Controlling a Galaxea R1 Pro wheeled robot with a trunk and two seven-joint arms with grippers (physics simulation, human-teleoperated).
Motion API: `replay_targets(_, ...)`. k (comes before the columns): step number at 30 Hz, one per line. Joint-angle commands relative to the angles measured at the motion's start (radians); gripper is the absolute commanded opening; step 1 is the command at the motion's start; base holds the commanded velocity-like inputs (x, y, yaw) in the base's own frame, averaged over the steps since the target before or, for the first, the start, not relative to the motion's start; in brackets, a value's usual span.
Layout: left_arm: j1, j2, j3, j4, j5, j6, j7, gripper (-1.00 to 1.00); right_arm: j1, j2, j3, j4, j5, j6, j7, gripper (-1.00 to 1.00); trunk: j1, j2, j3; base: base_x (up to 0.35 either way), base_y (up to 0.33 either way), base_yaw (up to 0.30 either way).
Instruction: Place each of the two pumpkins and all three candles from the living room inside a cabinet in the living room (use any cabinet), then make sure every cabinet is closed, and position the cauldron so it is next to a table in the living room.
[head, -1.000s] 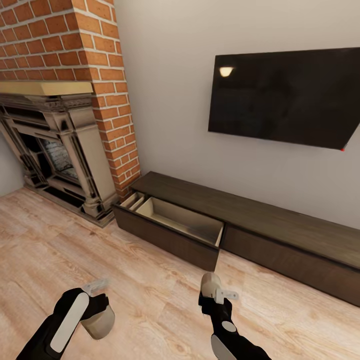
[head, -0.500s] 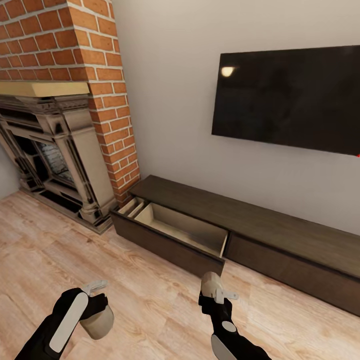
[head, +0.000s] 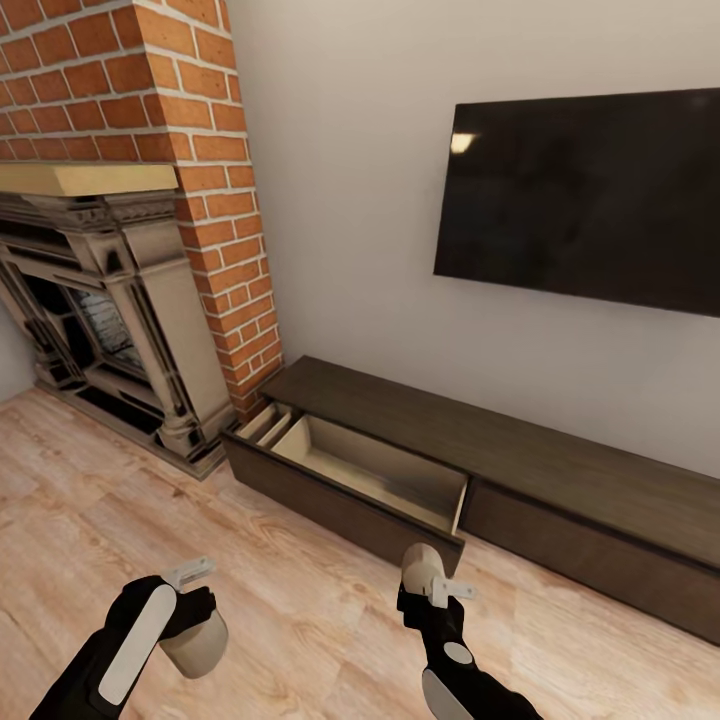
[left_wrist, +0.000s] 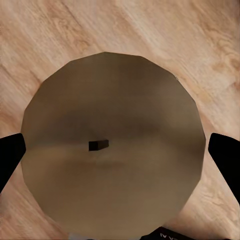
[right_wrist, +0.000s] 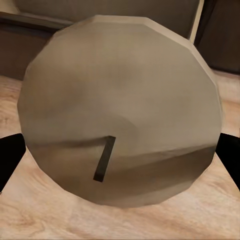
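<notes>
Wood floor runs up to the cabinet (head: 480, 470) against the wall, under a dark television (head: 585, 200) and beside a brick fireplace (head: 120, 300). One drawer (head: 365, 470) stands pulled out, its pale inside bare, ahead of the right gripper (head: 428, 580). Each pair of jaws is closed on a candle: the left gripper (head: 190, 610) carries its candle (left_wrist: 112, 145) over the floor, the right its own (right_wrist: 120, 115). Best roll closer, bring each candle above the drawer, lower it inside, then release.
</notes>
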Motion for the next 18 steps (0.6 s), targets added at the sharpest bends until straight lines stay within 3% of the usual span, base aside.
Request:
replay_targets(1,-0.001,0.001,-0.003,-0.001,0.009,0.001,0.010,-1.00,-0.002,-0.001,0.006,0.000,-0.008,-0.009,-0.005,-1.00,0.000,-0.001,-0.001,0.166,0.115,0.000)
replay_targets(18,-0.001,0.000,-0.003,-0.001,0.010,0.001,0.011,-1.00,-0.002,-0.001,0.006,0.000,-0.009,-0.009,-0.005,-1.00,0.000,-0.001,-0.001,0.165,0.131,-0.028)
